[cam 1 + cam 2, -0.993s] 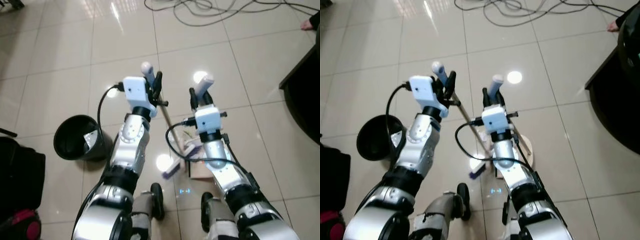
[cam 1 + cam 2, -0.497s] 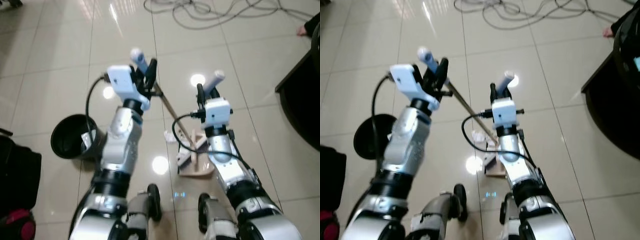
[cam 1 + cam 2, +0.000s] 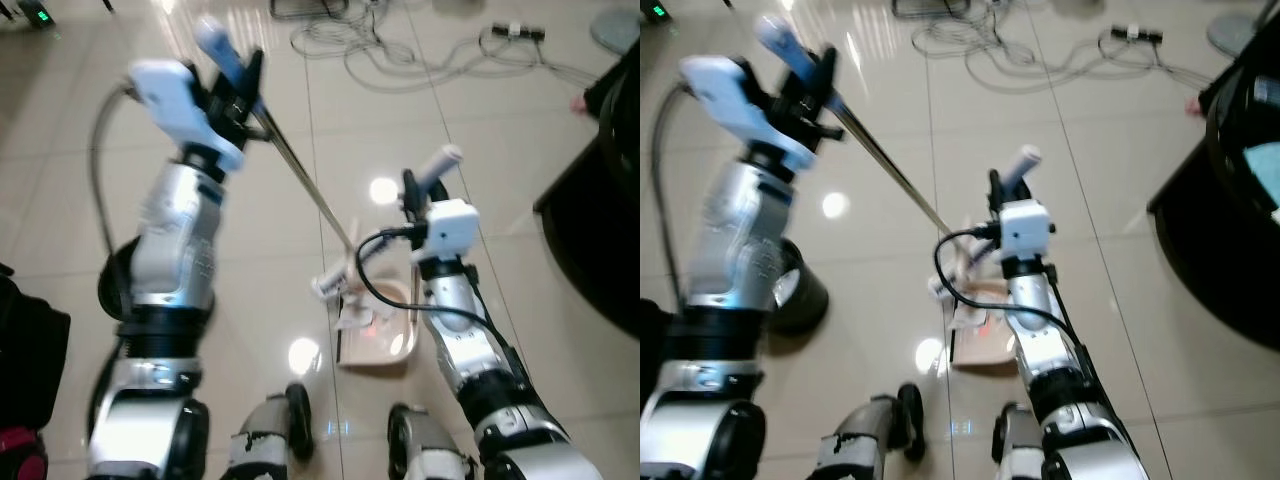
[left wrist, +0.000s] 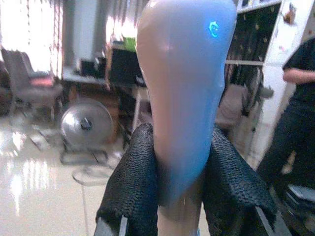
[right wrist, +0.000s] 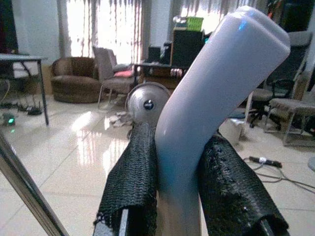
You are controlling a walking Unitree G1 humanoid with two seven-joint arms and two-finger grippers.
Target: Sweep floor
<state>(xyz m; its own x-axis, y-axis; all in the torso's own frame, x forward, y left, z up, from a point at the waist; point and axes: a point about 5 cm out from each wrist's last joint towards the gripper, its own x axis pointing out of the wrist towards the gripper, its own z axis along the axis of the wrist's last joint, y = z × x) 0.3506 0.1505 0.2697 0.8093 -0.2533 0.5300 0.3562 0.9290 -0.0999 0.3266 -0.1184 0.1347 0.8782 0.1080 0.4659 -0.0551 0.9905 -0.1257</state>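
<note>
My left gripper (image 3: 236, 78) is raised high at the upper left, shut on the broom's blue-white grip (image 4: 182, 98). The broom's metal rod (image 3: 305, 180) slants down to the brush head (image 3: 333, 284), which is at the far edge of the beige dustpan (image 3: 392, 350) on the floor. White crumpled litter (image 3: 352, 321) lies at the dustpan's mouth. My right gripper (image 3: 424, 187) is shut on the dustpan's white handle (image 5: 211, 83), which stands up above the pan.
A black bin (image 3: 803, 292) stands on the tiles behind my left arm. Cables (image 3: 400, 60) lie across the floor ahead. Dark furniture (image 3: 600, 220) is on the right, with a person's foot (image 3: 581, 101) near it. A black bag (image 3: 30, 350) is at the left edge.
My left arm has lifted the broom grip up and to the left, so the rod leans more. The brush head has moved up to the dustpan's far edge. The camera has tilted up.
</note>
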